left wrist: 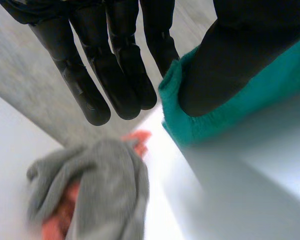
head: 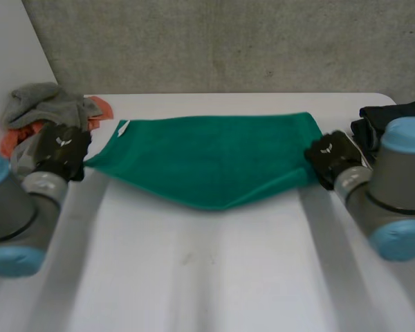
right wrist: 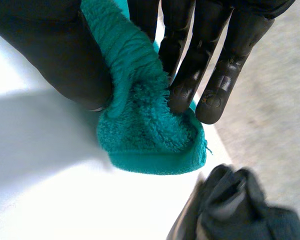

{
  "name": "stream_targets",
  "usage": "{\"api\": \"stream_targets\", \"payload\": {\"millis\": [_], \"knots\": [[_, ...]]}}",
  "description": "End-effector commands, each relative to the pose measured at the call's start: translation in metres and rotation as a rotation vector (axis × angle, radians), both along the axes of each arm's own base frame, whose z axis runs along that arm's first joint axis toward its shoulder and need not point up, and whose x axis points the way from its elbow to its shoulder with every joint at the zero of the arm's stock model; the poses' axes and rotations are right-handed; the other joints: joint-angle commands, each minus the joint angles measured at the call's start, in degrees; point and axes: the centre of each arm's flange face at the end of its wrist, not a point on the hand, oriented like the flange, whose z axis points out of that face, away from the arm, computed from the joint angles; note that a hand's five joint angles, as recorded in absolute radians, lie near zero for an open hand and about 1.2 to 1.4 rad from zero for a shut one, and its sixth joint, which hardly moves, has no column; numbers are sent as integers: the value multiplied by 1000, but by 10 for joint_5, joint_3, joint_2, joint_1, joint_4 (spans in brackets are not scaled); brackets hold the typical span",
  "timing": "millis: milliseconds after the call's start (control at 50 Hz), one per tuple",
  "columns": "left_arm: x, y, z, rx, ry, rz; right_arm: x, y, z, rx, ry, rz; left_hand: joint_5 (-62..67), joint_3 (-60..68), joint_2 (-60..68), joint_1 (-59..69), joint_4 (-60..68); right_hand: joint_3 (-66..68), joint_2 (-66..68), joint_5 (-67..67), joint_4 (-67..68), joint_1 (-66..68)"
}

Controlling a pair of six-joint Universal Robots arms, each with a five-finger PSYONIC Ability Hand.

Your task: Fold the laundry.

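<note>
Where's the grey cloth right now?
Head view: the grey cloth sits at the far left corner of the table, atop an orange cloth, just beyond the left hand.

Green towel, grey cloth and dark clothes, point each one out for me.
green towel [head: 214, 155], head view, middle of its sagging span.
grey cloth [head: 41, 102], head view, top of the crumpled heap.
dark clothes [head: 384, 111], head view, on its upper folds.

Teal towel, grey cloth, orange cloth, black garment, white table
</note>
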Motion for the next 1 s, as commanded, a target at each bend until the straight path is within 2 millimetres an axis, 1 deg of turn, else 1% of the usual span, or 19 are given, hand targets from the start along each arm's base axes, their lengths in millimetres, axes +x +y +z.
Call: {"api": "stream_targets", "payload": {"millis": [20, 80, 180, 260, 300, 360, 420, 540, 580, 640, 660, 680, 720, 740, 820, 860, 900, 960, 1000], "knots": [[29, 88, 11, 329, -255, -20, -49, 77, 33, 346, 219, -2, 142, 114, 112, 141, 110, 124, 127, 136, 119, 190], [38, 115, 7, 484, -353, -56, -66, 92, 36, 417, 317, 20, 142, 114, 112, 141, 110, 124, 127, 136, 119, 190], [34, 115, 9, 473, -354, -101, -68, 86, 34, 353, 333, 17, 142, 114, 112, 141, 110, 124, 127, 136, 119, 190], [28, 90, 10, 361, -306, -101, -65, 65, 33, 254, 284, -14, 142, 114, 112, 141, 110, 124, 127, 136, 119, 190], [21, 71, 4, 315, -264, -102, -59, 45, 19, 212, 244, -31, 142, 114, 112, 141, 110, 124, 127, 136, 119, 190], [-4, 54, 0, 248, -224, -147, -51, 26, 8, 160, 215, -43, 142, 114, 112, 141, 110, 124, 127, 136, 119, 190], [-17, 43, -1, 207, -203, -156, -47, 19, 10, 119, 195, -41, 142, 114, 112, 141, 110, 124, 127, 136, 119, 190], [-37, -12, -7, 62, -193, -101, -31, -12, 5, -3, 170, -29, 142, 114, 112, 141, 110, 124, 127, 136, 119, 190], [-44, -29, -4, 4, -186, -92, -18, -29, 16, -100, 145, -18, 142, 114, 112, 141, 110, 124, 127, 136, 119, 190], [-58, -69, 24, -172, -154, -65, -8, -55, 47, -272, 95, -35, 142, 114, 112, 141, 110, 124, 127, 136, 119, 190], [-60, -79, 37, -234, -139, -54, -6, -72, 80, -427, 47, -70, 142, 114, 112, 141, 110, 124, 127, 136, 119, 190], [-64, -96, 73, -376, -102, -33, -4, -79, 97, -509, 18, -86, 142, 114, 112, 141, 110, 124, 127, 136, 119, 190], [-65, -106, 113, -530, -57, -6, -1, -87, 135, -676, -46, -111, 142, 114, 112, 141, 110, 124, 127, 136, 119, 190], [-65, -111, 149, -668, -7, 20, 1, -87, 170, -816, -108, -124, 142, 114, 112, 141, 110, 124, 127, 136, 119, 190], [-53, -114, 198, -880, 86, 74, 3, -76, 215, -999, -200, -107, 142, 114, 112, 141, 110, 124, 127, 136, 119, 190], [-46, -109, 215, -936, 133, 81, 3, -73, 220, -1005, -216, -96, 142, 114, 112, 141, 110, 124, 127, 136, 119, 190], [-39, -107, 218, -925, 171, 74, 3, -73, 215, -970, -221, -88, 142, 114, 112, 141, 110, 124, 127, 136, 119, 190], [-33, -106, 206, -863, 187, 67, 4, -73, 203, -906, -213, -79, 142, 114, 112, 141, 110, 124, 127, 136, 119, 190], [-30, -107, 182, -780, 176, 64, 5, -72, 186, -834, -197, -69, 142, 114, 112, 141, 110, 124, 127, 136, 119, 190]]}}
